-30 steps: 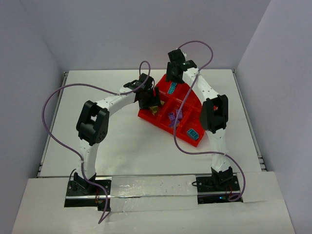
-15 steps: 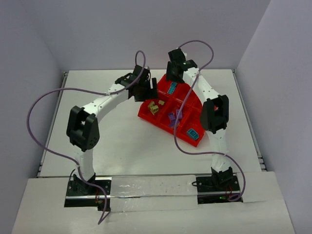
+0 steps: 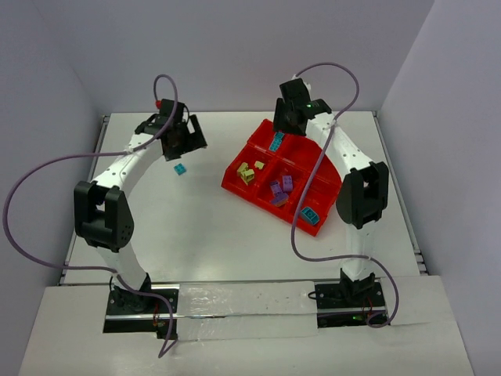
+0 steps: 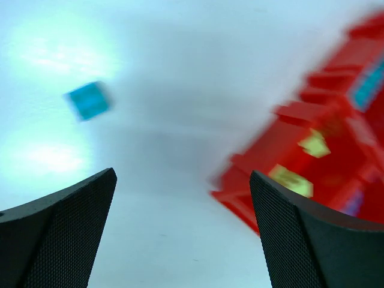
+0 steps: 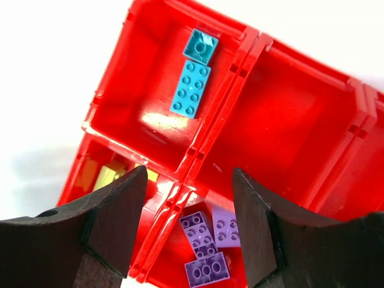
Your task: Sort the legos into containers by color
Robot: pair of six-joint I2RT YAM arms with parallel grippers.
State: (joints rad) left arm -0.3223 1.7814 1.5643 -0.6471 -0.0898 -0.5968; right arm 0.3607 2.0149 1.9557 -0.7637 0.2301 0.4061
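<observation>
The red tray lies right of centre, with teal bricks in a back compartment, pale yellow bricks front left, purple bricks in the middle and a teal brick at the near right. One loose teal brick lies on the table left of the tray. My left gripper hovers just behind it, open and empty; the left wrist view shows the brick, blurred, ahead of the gripper. My right gripper is open and empty above the tray's back; its wrist view shows teal, purple and yellow bricks.
White table inside white walls. Purple cables loop from both arms above the table. The tray sits to the right of my left gripper. The compartment right of the teal bricks holds nothing.
My left arm has swung left, away from the tray's yellow compartment to the loose teal brick on the table. My right arm has shifted slightly up and right.
</observation>
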